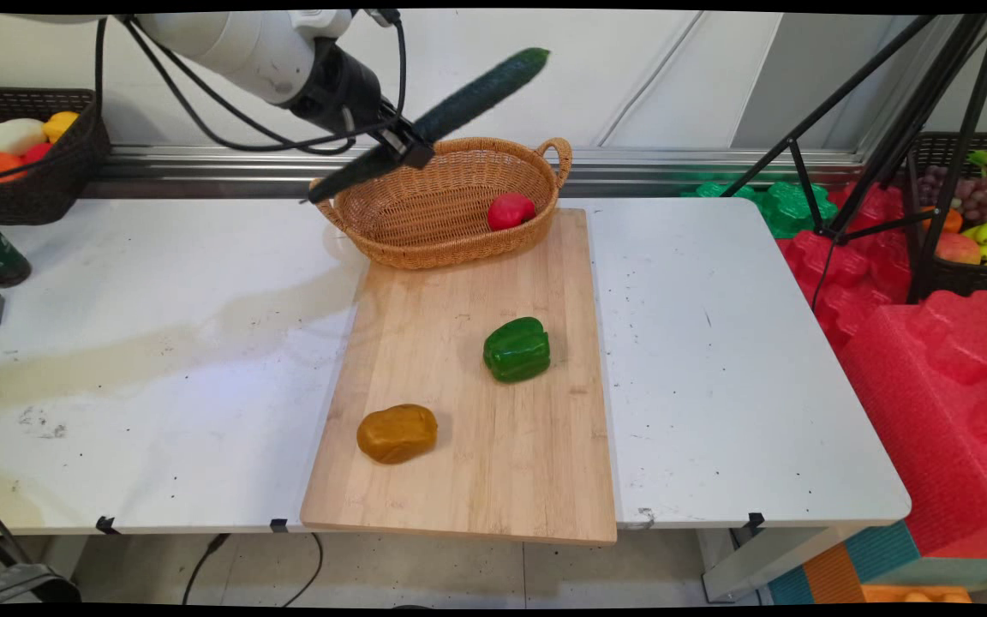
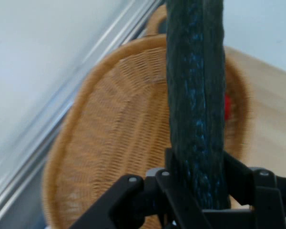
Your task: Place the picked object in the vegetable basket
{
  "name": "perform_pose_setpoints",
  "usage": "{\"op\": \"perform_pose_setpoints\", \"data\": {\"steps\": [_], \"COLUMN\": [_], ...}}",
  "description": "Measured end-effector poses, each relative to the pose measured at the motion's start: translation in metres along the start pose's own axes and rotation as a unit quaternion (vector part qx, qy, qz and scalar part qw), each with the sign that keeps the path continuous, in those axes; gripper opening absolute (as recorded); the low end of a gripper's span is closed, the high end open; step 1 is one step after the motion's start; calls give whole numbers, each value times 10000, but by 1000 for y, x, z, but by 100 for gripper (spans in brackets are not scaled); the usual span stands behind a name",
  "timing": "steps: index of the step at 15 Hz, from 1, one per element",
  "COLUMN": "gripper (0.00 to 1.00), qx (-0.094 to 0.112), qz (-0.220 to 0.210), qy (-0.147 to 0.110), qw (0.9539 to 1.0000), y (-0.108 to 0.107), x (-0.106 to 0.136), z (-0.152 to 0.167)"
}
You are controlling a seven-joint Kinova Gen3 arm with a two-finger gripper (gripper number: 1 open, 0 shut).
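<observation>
A long dark-green cucumber (image 1: 438, 120) is held aloft in the black gripper (image 1: 403, 147), whose jaws are closed on it somewhat below its middle; the cucumber tilts, its upper end toward the wall and its lower end out past the near-left rim of the wicker basket (image 1: 425, 231). In the hand view the cucumber (image 2: 196, 105) rises from between the gripper (image 2: 198, 195) straight up the picture, with the basket (image 2: 114, 157) spread out beneath and behind it. As a judgement of progress: the cucumber is off every surface and hangs above the basket's left part, not in it — whatever is to be done with it is not finished. The basket, oval with a handle at its right end, stands on the far end of a wooden cutting board (image 1: 493, 454) and holds one thing that can be seen, a red round fruit or vegetable (image 1: 510, 211) against its right inner wall; the rest of its floor, so far as it shows, is bare. On the board, well apart from the basket, lie a green bell pepper (image 1: 517, 349) near the middle and a brownish potato-like item (image 1: 397, 433) nearer the front-left corner. The board lies on the white table (image 1: 716, 360). Further out — a dark basket of assorted produce (image 1: 35, 184) at the far left, and another bin of fruit (image 1: 969, 218) at the right beyond the table.
</observation>
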Motion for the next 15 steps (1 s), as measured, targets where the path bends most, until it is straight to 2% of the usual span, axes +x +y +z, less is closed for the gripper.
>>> {"op": "perform_pose_setpoints", "data": {"steps": [4, 6, 12, 15], "gripper": [0, 0, 0, 0], "qx": [352, 432, 399, 331], "qz": [86, 152, 231, 245], "qy": [-310, -531, -1182, -1391], "qw": [9989, 9975, 9919, 9894], "y": [-16, -19, -18, -16], "x": [8, 9, 1, -3], "z": [20, 36, 91, 112]}}
